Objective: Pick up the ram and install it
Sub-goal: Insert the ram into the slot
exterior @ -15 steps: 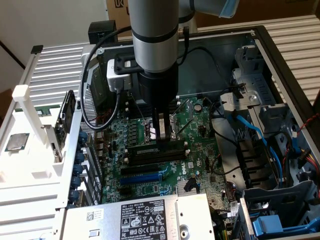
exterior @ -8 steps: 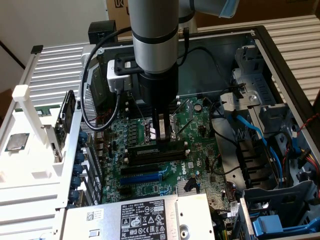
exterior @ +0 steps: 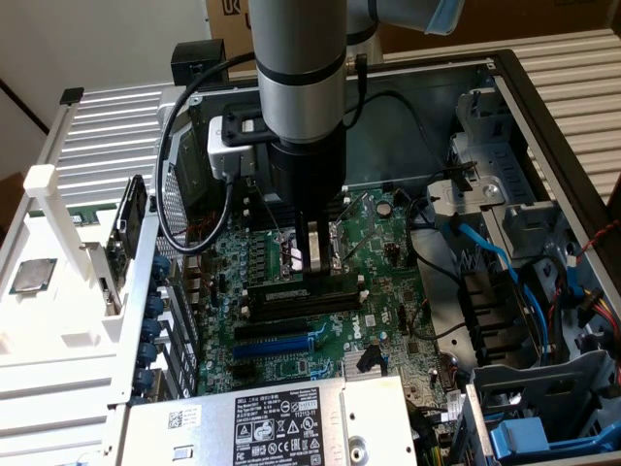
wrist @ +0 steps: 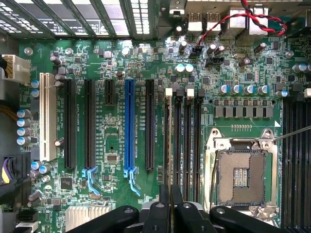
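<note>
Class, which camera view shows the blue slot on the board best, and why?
The wrist view: the blue slot lies full length, seen straight from above, nothing covering it. The exterior view shows the slot at a slant.

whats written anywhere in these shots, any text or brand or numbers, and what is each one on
"DELL": at the top of the label on the silver power supply; the rest of that label is too small to read.
Black letters on the cardboard box: cut off at the edge, not readable.
White print on the motherboard beside the slots: "DELL"; the rest is too small to read.
</note>
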Tool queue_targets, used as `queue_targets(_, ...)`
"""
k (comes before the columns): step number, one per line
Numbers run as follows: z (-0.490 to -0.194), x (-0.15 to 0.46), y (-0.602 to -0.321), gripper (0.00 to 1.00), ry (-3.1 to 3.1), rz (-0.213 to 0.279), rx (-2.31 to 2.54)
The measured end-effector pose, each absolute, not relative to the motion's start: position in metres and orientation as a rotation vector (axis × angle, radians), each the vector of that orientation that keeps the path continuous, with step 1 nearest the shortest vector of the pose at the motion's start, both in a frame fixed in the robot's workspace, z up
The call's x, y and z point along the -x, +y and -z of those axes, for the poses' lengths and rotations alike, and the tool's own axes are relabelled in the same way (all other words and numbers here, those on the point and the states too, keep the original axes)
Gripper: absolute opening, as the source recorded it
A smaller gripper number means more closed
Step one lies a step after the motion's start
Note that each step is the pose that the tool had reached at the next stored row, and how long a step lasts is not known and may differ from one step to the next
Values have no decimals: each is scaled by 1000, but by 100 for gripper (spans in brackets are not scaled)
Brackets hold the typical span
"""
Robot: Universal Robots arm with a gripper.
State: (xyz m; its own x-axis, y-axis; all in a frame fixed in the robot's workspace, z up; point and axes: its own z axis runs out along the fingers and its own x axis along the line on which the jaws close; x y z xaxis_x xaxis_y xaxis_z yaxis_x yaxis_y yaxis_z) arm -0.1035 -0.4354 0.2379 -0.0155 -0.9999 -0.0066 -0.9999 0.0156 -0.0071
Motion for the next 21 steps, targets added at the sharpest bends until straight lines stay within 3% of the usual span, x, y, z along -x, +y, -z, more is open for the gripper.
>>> queue_targets(21,-238,106,-435,13,2232,1,2197)
